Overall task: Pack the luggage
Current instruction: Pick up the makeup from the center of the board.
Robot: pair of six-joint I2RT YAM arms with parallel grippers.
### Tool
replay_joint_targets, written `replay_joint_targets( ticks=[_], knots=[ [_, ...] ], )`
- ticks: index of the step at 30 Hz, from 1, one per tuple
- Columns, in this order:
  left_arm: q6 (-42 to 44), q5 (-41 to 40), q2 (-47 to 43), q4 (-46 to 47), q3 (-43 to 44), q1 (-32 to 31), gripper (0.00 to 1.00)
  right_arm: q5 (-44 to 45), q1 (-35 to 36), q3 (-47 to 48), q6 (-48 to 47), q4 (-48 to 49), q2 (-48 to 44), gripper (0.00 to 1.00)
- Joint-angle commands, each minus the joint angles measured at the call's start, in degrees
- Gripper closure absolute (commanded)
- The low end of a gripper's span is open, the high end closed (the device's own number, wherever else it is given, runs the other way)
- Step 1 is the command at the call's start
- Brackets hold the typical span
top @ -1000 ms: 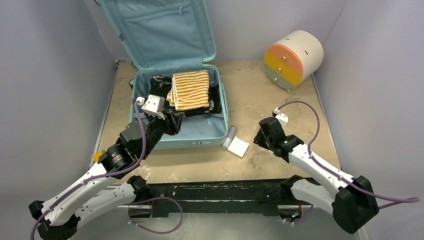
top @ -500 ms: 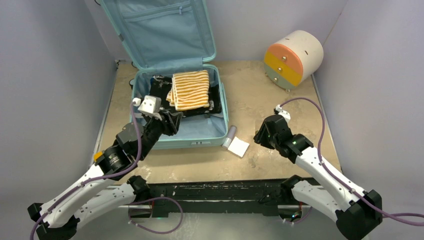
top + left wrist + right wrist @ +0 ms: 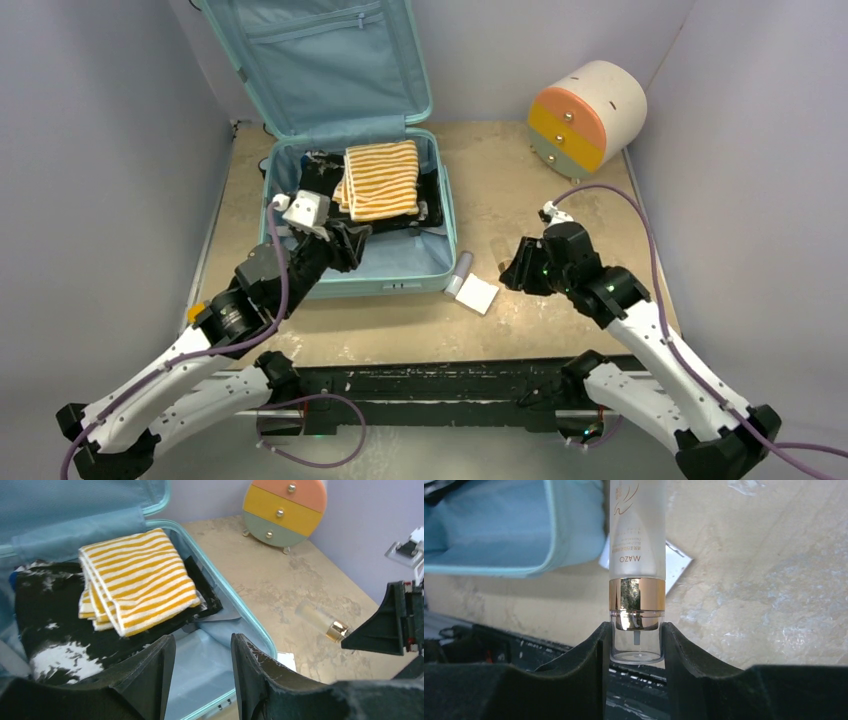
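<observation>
Black right gripper [image 3: 634, 628] now points left, holding the frosted bottle [image 3: 636, 540]. Over the last second its wrist has swung outward and lifted the bottle by the cap end, while the white card [image 3: 478, 294] lies where it lay. Right wrist view: the clear cap lines up with the narrow gap between the fingers and fills it. Top view: the tip holds the bottle, which is above the table [image 3: 560, 190] beside the front right corner of the luggage [image 3: 392, 285]. The cap is clamped, not only bracketed. Judgement: pick-up of a loose item is done, and the bottle is lifted. Meanwhile the left gripper [image 3: 202, 639] has barely shifted. It hovers over the near part of the luggage, fingers a narrow gap apart, nothing between them. Luggage sits open at the far left-centre of the table, lid [image 3: 320, 70] propped upright at the back wall. Shell and lining are matching pale teal, with a zip pocket [image 3: 315, 25] across the lid. Base holds a black-and-white garment [image 3: 55, 630] with a folded yellow-striped cloth [image 3: 381, 180] on top. The near strip of lining is bare, room for the bottle.
</observation>
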Motion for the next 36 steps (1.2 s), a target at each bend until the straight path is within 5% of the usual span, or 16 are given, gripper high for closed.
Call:
replay_joint_targets(
  ticks=[1, 9, 14, 23, 36],
  knots=[
    [5.79, 10.12, 2.63, 5.18, 0.70, -0.15, 0.52, -10.20, 0.20, 6.47, -7.79, -2.26, -5.09, 0.78],
    [15.26, 55.94, 8.15, 14.74, -1.04, -0.16, 0.47, -21.34, 0.19, 10.98, -19.44, -4.92, -9.11, 1.00],
    [20.88, 69.01, 14.65, 12.68, 2.39, -0.16, 0.32, -29.50, 0.24, 10.75, -23.76, -5.72, -10.68, 1.00],
    [50.75, 64.79, 21.43, 0.84, 7.41, -2.37, 0.21, -35.52, 0.28, 8.23, -26.97, -5.84, -15.37, 1.00],
    [69.55, 52.41, 26.92, -5.12, 16.71, -8.18, 0.20, -35.63, 0.29, 10.38, -26.68, -7.90, -11.27, 1.00]
  ],
)
